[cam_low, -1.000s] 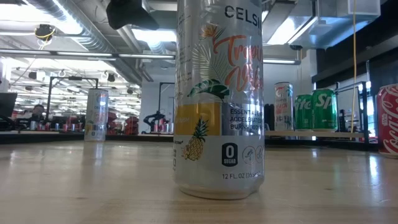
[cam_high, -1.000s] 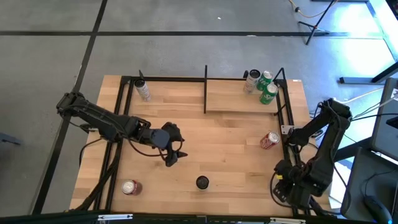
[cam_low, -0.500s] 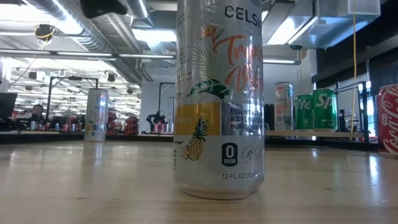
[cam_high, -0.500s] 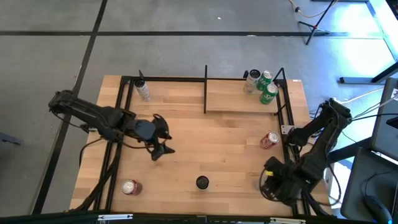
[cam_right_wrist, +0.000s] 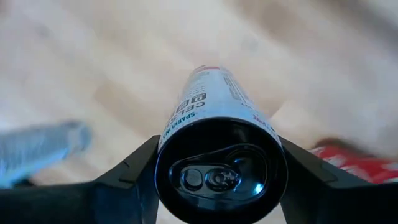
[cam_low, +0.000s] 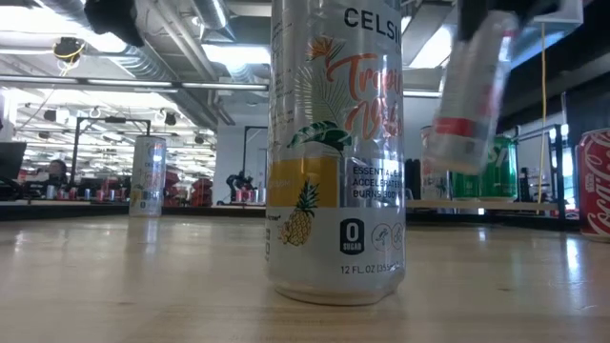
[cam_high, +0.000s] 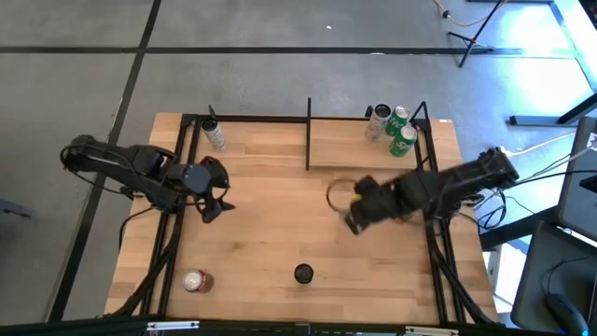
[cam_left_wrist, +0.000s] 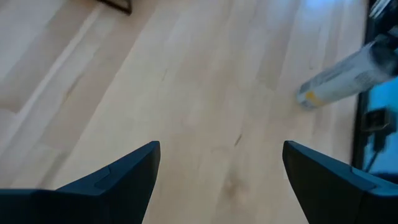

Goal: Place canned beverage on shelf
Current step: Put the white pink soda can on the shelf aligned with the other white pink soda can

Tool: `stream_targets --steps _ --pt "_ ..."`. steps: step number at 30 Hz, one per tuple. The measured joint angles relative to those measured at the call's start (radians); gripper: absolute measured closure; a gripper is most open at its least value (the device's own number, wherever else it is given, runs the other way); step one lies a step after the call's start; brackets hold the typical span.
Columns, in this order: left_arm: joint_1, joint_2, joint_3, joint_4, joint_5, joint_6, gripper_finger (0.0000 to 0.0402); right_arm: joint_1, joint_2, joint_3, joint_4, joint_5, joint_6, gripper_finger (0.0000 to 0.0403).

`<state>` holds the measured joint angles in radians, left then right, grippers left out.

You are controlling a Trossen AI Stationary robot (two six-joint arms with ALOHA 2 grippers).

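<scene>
My right gripper (cam_high: 353,210) hangs over the table's middle, shut on a silver can with a black top (cam_right_wrist: 219,163). The can shows tilted and in the air in the low view (cam_low: 467,95). The shelf (cam_high: 359,149), a light-wood board with black rails, stands at the far right and carries a silver can (cam_high: 377,121) and two green cans (cam_high: 402,131). My left gripper (cam_high: 213,198) is open and empty above the table's left part. Another silver can with a black top (cam_high: 303,273) stands near the front edge. My right gripper pinches the can's side wall just below its black top (cam_right_wrist: 186,112) between its two fingers (cam_right_wrist: 127,183). The fingers slant down from above and lie along the can. The can is lifted clear of the table and hangs tilted below the gripper (cam_low: 477,24).
A silver can (cam_high: 215,138) stands at the far left and also shows in the left wrist view (cam_left_wrist: 348,71). A red-topped can (cam_high: 195,280) stands at the near left. A red cola can (cam_low: 596,181) stands at the right, beside the shelf's black rail (cam_high: 432,173).
My right arm has swung out from the table's near right corner toward the middle, carrying the silver can in the air. My left gripper has drawn back toward the table's left edge and a little toward the far edge, staying open.
</scene>
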<state>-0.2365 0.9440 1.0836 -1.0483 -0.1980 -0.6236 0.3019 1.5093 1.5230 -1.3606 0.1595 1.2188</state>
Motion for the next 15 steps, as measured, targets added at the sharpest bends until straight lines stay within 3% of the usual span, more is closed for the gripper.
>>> stream_targets --steps 8,15 --pt "0.01 -0.027 0.0 -0.038 -0.012 0.082 0.0075 -0.285 0.002 0.16 -0.219 0.041 -0.152 0.0184" --pt "0.01 -0.029 0.0 -0.036 -0.029 0.111 0.0075 -0.551 0.012 0.169 -0.218 0.062 -0.331 0.0184"
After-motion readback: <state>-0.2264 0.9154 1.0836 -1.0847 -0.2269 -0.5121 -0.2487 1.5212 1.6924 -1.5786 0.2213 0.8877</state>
